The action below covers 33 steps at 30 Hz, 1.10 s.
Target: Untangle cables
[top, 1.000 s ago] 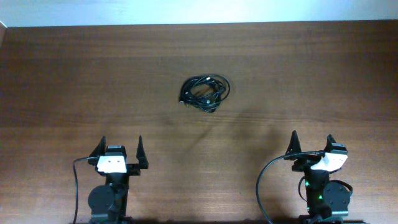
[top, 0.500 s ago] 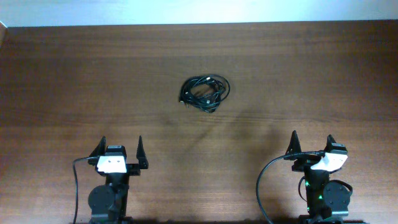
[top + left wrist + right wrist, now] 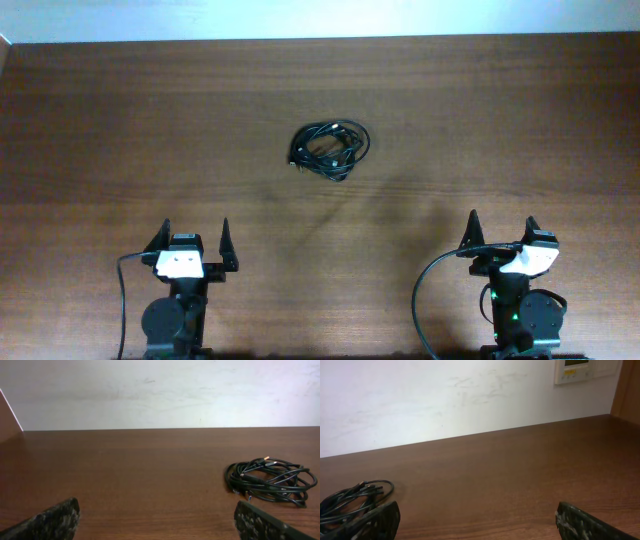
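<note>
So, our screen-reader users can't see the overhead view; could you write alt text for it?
A small tangled bundle of thin black cables lies near the middle of a dark wooden table. At the near edge, the left pincer and the right pincer both stand open and empty, well short of the bundle.

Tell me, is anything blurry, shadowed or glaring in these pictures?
Overhead: sharp, evenly lit, faint soft shadows on the table near the cables. Left wrist: cables crisp, left end effector's fingers soft. Right wrist: right end effector's fingers likewise soft; no glare.
</note>
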Each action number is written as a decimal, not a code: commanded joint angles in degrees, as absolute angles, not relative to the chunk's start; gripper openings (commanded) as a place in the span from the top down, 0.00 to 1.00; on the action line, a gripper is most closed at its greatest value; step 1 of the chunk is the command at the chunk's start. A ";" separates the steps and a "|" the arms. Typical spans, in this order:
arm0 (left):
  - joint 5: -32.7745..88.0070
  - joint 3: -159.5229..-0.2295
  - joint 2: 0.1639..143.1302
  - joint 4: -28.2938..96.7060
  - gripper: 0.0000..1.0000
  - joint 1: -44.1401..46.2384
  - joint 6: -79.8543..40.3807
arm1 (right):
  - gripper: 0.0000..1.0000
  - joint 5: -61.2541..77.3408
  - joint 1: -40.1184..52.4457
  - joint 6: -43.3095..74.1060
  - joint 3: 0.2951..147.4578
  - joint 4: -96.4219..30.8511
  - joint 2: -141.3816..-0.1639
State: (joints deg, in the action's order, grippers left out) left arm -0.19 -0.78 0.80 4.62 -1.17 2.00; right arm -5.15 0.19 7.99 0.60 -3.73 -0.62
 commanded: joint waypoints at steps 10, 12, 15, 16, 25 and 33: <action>3.22 -0.54 0.38 4.78 0.01 -1.56 2.90 | 0.01 6.11 -0.03 11.35 0.32 0.60 -0.73; 12.75 -2.26 2.85 5.74 0.01 -1.56 1.72 | 0.01 14.39 -0.01 12.25 0.60 1.39 -0.73; 15.42 -7.09 8.10 7.25 0.01 -1.50 0.25 | 0.01 18.79 -0.01 12.08 4.60 -5.56 -0.75; 17.74 -11.03 11.97 7.81 0.01 -1.50 0.23 | 0.01 19.97 -0.01 7.92 8.45 -11.00 -0.78; 26.06 -67.26 50.94 41.10 0.01 2.31 9.52 | 0.01 16.73 -0.01 4.95 52.60 -44.53 -31.16; 24.18 -102.94 74.70 66.98 0.01 10.13 9.76 | 0.01 40.73 -0.01 -0.27 89.95 -64.05 -62.76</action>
